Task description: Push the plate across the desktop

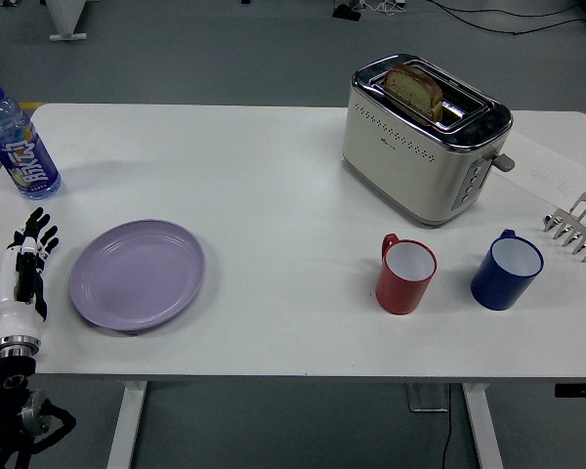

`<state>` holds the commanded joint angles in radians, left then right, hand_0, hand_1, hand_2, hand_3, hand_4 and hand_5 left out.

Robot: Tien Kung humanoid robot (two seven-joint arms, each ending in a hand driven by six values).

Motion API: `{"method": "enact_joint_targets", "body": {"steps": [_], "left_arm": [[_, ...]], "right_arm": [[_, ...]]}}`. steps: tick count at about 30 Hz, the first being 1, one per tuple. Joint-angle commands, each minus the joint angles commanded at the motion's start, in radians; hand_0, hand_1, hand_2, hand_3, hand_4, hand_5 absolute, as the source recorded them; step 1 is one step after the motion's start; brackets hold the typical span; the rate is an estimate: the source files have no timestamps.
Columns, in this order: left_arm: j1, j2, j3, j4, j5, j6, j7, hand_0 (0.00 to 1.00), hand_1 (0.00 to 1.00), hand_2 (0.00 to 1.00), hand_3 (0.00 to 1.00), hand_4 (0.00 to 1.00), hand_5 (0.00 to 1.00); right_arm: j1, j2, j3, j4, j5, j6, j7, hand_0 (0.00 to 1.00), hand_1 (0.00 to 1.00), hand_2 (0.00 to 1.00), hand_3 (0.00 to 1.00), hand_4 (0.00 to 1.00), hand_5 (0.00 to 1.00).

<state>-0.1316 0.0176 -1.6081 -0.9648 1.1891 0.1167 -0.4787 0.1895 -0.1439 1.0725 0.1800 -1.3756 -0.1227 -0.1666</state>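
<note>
White bench [273, 195], smooth matte top, rectangular, on white legs. Grey floor beyond and beneath; black cables trail across the floor at the far side. A yellow line on the floor shows at both far corners of the bench.

One plate [138, 275]: lavender, oval, glossy, shallow raised rim. Sits flat near the bench's front-left edge, nothing on it.

One left hand [25, 264]: white and black segmented shell, fingers straight and slightly spread, pointing away from the near edge, holding nothing. It rests just left of the plate with a narrow gap between; not touching. Black arm joints drop below the bench edge at the lower left corner. Right hand not seen.

One bottle [18, 144]: clear plastic, blue cap, blue and white label, upright at the far-left corner, well apart from the plate.

One toaster [425, 137]: cream body, polished chrome top, rounded corners, a row of small perforations along its side, lever at its right end. Two slots; one slice of brown bread [414, 91] stands in the front slot.

Two mugs, both white inside: a red mug [405, 275], handle toward the far left, and a blue mug [506, 271], handle at the far side. They stand side by side in front of the toaster, apart.

One metal slotted utensil [577, 227] at the right edge, partly cut off.
</note>
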Motion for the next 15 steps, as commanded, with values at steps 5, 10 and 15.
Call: {"method": "enact_joint_targets", "body": {"steps": [5,10,15], "left_arm": [[-0.006,-0.014,0.018,0.004,-0.027,0.007,-0.011,0.838,0.905,0.942,0.928,0.639,0.998],[-0.007,-0.015,0.05,0.0,-0.046,0.017,-0.018,0.839,0.905,0.945,0.933,0.631,0.998],[-0.008,-0.014,0.078,-0.003,-0.071,0.023,-0.024,0.84,0.907,0.947,0.939,0.618,0.998]], "right_arm": [[0.001,-0.001,-0.001,0.0,-0.001,0.001,0.001,0.636,0.608,0.665,0.607,0.18,0.115],[0.004,-0.001,-0.002,0.0,0.003,0.0,0.001,0.637,0.608,0.665,0.607,0.18,0.115],[0.006,-0.002,-0.002,0.0,0.004,0.0,0.002,0.637,0.607,0.665,0.607,0.18,0.114]]}}
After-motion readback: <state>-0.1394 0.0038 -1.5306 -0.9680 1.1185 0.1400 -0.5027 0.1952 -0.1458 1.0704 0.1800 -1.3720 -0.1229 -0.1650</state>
